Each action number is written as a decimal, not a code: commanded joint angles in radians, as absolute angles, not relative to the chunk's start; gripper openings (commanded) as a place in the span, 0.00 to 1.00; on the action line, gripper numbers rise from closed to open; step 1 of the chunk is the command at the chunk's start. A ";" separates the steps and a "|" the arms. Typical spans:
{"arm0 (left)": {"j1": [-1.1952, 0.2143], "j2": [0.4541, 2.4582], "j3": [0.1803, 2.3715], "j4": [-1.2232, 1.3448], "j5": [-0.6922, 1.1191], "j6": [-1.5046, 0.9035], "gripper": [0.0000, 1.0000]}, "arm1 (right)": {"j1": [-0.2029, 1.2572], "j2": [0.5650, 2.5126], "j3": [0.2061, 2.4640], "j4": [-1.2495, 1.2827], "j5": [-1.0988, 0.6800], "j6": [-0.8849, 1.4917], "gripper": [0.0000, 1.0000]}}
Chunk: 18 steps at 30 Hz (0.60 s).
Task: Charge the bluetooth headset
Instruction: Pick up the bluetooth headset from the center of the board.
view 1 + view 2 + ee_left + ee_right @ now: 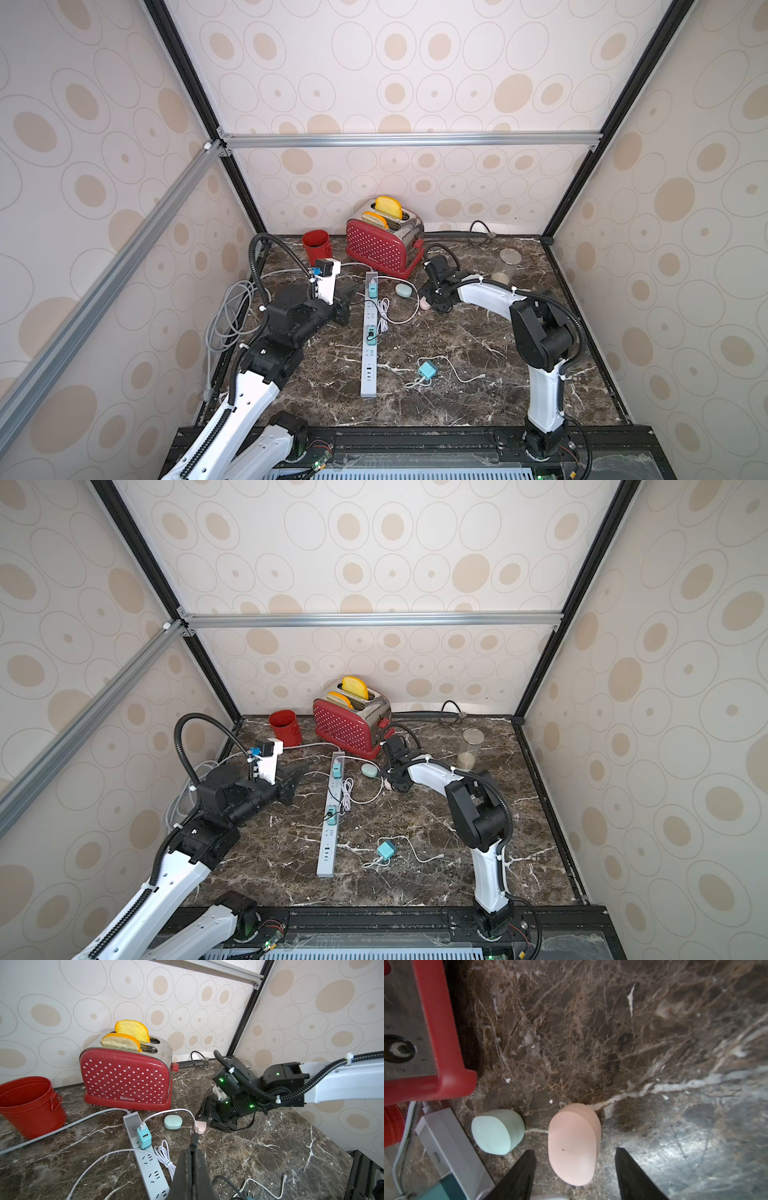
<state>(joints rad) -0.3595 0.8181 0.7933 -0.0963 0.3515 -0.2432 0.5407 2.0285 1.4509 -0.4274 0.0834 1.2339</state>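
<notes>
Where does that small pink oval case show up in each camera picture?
In a top view: the pink oval plastic case sits mid-table, partly hidden by the right arm.
In a top view: same spot.
Left wrist: just below centre.
Right wrist: lower middle, between the open right fingers.
Shared landmark: the mint-green oval case beside it.

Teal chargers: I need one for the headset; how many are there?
3. One teal charger is plugged in at the far end of the power strip, a second near its middle, a third lies loose on the table beside its near end. None seems hidden.
</notes>
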 commanded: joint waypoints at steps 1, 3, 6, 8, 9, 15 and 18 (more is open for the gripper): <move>-0.355 0.811 0.793 -0.091 0.369 -0.261 0.00 | 0.548 2.062 1.484 -0.493 0.116 1.271 0.62; -0.354 0.810 0.793 -0.090 0.369 -0.261 0.00 | 0.550 2.071 1.492 -0.501 0.118 1.266 0.60; -0.354 0.805 0.793 -0.094 0.362 -0.257 0.00 | 0.548 2.087 1.508 -0.494 0.117 1.250 0.55; -0.353 0.805 0.794 -0.098 0.357 -0.253 0.00 | 0.548 2.108 1.536 -0.509 0.105 1.235 0.54; -0.353 0.805 0.795 -0.101 0.355 -0.251 0.00 | 0.548 2.117 1.545 -0.512 0.098 1.227 0.54; -0.353 0.808 0.800 -0.107 0.347 -0.245 0.00 | 0.546 2.126 1.560 -0.518 0.099 1.206 0.62; -0.353 0.815 0.799 -0.104 0.351 -0.246 0.00 | 0.545 2.120 1.557 -0.520 0.101 1.202 0.61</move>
